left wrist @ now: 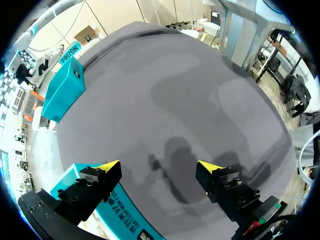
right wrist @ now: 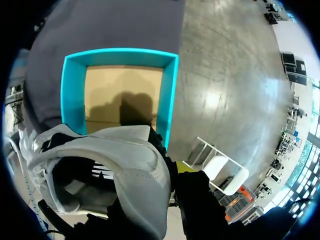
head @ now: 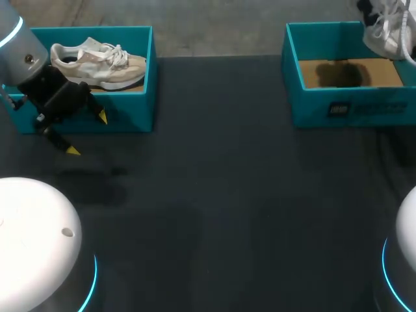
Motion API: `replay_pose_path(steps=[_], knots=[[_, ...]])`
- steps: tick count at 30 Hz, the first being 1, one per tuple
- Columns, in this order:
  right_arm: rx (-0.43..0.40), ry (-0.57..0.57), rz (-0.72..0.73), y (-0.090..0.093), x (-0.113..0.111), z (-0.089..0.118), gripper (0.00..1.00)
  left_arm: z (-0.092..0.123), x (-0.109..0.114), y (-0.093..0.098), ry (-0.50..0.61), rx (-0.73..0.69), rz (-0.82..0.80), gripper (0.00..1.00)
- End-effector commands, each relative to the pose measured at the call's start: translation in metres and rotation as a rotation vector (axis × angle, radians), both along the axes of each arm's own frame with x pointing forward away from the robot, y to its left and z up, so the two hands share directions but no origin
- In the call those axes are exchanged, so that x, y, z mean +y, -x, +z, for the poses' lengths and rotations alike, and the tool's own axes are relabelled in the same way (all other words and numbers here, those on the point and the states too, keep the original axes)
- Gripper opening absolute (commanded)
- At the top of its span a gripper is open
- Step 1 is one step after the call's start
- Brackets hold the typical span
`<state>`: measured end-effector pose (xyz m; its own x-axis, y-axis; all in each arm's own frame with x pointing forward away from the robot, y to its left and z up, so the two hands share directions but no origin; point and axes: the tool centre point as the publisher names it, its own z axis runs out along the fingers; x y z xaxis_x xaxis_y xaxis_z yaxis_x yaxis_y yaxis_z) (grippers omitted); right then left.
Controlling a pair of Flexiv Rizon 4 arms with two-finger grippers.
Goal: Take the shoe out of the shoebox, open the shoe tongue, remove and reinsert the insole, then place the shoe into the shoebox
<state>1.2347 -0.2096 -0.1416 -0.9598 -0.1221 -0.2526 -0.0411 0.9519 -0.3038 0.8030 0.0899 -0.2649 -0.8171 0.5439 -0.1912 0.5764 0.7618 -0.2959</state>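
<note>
R: right gripper (right wrist: 172,182) clamped on white shoe (right wrist: 131,156), empty shoebox (right wrist: 71,92) just ahead | L: left gripper (head: 88,134) spread wide, empty | risk: edge grip may slip; sole could catch the rim

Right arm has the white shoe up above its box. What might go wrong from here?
The white shoe hangs near the far corner of the right box, not its middle; lowered straight, it may catch the rim. Its loose laces dangle and could snag the wall. The open left gripper sits close to the left box and might nudge it.
</note>
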Motion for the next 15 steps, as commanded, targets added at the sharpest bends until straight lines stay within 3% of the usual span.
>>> replay_pose_path(steps=[1,9,15], knots=[[0.007,0.001,0.002,-0.004,-0.002,-0.002,0.00,0.001,0.000,0.000,-0.004,0.002,0.000,1.00],[0.023,0.003,-0.076,0.002,-0.014,-0.014,0.00,0.001,0.000,0.000,-0.004,0.002,0.000,1.00],[0.029,-0.008,-0.347,0.015,-0.030,-0.023,0.00,0.001,0.000,0.000,-0.004,0.002,0.000,1.00]])
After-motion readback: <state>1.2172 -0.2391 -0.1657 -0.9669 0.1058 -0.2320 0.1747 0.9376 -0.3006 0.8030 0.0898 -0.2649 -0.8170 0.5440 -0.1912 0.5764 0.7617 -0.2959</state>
